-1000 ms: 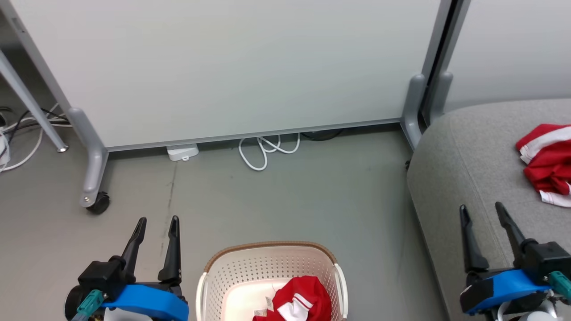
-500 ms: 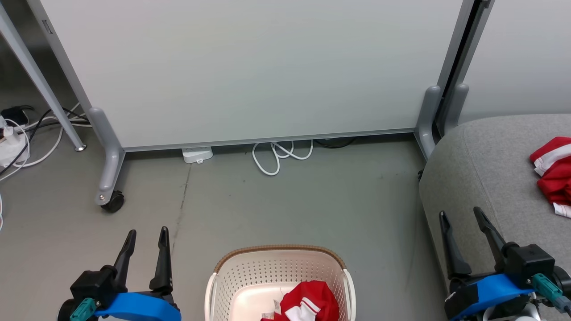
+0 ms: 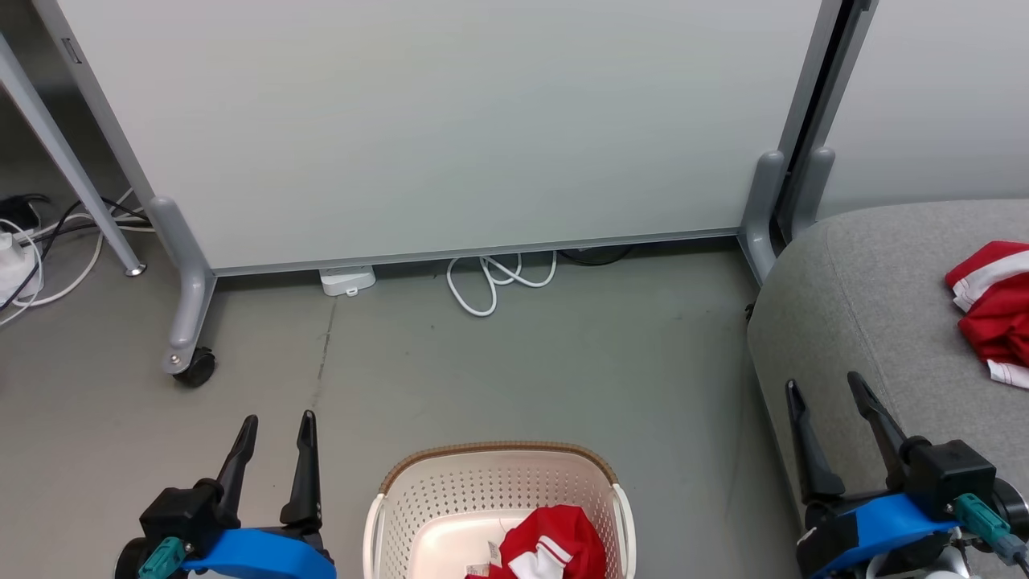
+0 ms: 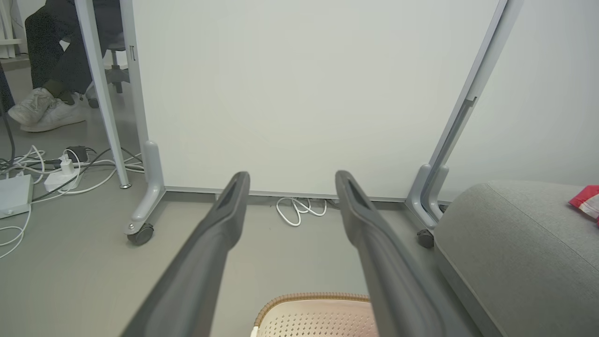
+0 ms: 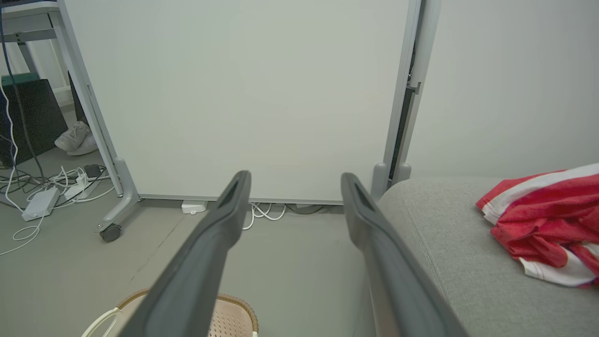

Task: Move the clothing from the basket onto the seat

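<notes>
While some clothing [image 3: 993, 310] lies on the seat [image 3: 852, 305] at right, left pincer [image 3: 279, 418] and right pincer [image 3: 822, 382] hang wide open, empty, flanking the basket [image 3: 490, 446], seemingly poised for its remaining jersey [image 3: 555, 547].

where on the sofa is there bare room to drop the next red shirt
The seat is bare from its rounded corner beside the partition foot across to the red garment lying on it. The floor between the basket and the white cable loop is also bare. Crowded: the seat's right side under that garment.
</notes>
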